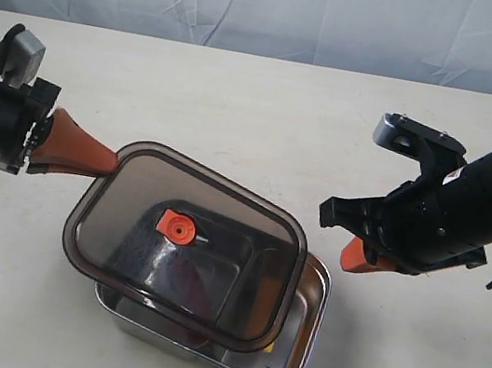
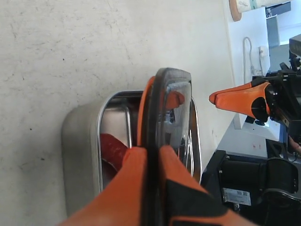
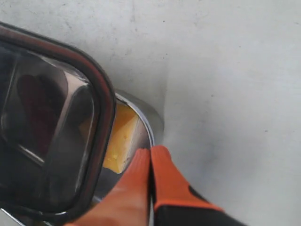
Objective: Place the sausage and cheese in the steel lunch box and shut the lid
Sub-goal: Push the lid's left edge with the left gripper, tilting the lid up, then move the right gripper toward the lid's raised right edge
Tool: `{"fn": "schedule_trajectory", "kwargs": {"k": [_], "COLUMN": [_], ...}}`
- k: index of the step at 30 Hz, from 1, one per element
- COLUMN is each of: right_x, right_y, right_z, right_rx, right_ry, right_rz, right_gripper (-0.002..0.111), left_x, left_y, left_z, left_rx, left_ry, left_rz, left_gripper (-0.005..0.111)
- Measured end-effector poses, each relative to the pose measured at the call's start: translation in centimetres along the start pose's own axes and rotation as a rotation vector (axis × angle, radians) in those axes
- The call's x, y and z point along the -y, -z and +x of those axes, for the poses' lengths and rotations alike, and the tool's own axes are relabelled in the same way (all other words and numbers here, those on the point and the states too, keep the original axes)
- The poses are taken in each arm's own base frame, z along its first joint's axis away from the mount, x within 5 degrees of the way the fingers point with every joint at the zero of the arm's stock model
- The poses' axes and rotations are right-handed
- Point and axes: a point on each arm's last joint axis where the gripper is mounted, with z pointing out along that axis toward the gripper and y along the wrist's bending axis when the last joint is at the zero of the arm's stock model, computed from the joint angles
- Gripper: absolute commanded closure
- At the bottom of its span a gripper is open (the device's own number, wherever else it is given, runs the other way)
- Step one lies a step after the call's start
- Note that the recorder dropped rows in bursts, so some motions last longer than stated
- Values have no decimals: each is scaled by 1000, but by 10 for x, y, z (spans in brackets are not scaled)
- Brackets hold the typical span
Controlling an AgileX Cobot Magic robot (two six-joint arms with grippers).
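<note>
1. Note the left pincer (image 2: 151, 153) pinched narrow on a corner rim of the lid (image 1: 247, 232), holding it raised and tilted.
2. Treat the lid as probably light, stiff and slick plastic. Take hold on the rim bead only, squarely, to prevent swivel. Avoid the orange valve tab (image 1: 176, 226).
3. Find the steel lunch box (image 1: 307, 341) beyond and beneath those tips, on the table (image 1: 241, 98), partly out from under the lid's far end.
4. Locate the sausage (image 2: 111, 149) in the compartment nearest the left pincer. Expect it to be light, glossy and prone to roll.
5. Locate the cheese (image 3: 123, 134) in the other compartment, just ahead of the right pincer (image 3: 150, 154), which is closed on nothing beside the box rim.
6. Cannot tell whether the lid touches the box, nor whether the right tips touch the rim. Expect only dim outlines of both foods through the smoky plastic.
</note>
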Motion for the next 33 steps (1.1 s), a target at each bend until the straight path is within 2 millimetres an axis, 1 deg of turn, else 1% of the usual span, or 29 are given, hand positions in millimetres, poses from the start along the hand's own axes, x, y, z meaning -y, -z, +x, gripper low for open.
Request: {"fn": "schedule_trajectory", "kwargs": {"k": [12, 20, 28, 33], "right_x": [0, 0, -1, -1], "right_y": [0, 0, 0, 0], "right_z": [1, 2, 4, 5], "right_rx": [-12, -20, -47, -51], "right_ry": [0, -2, -2, -1], "right_rz": [-2, -5, -9, -8], "right_gripper": [109, 109, 109, 109], "left_x": [1, 7, 11, 14], "left_y": [1, -11, -10, -8], "left_z": [-2, 4, 0, 1], "left_rx": [17, -55, -13, -22], "left_ry": [47, 55, 67, 86], "left_rz": [11, 4, 27, 18], "left_gripper": [107, 107, 107, 107]}}
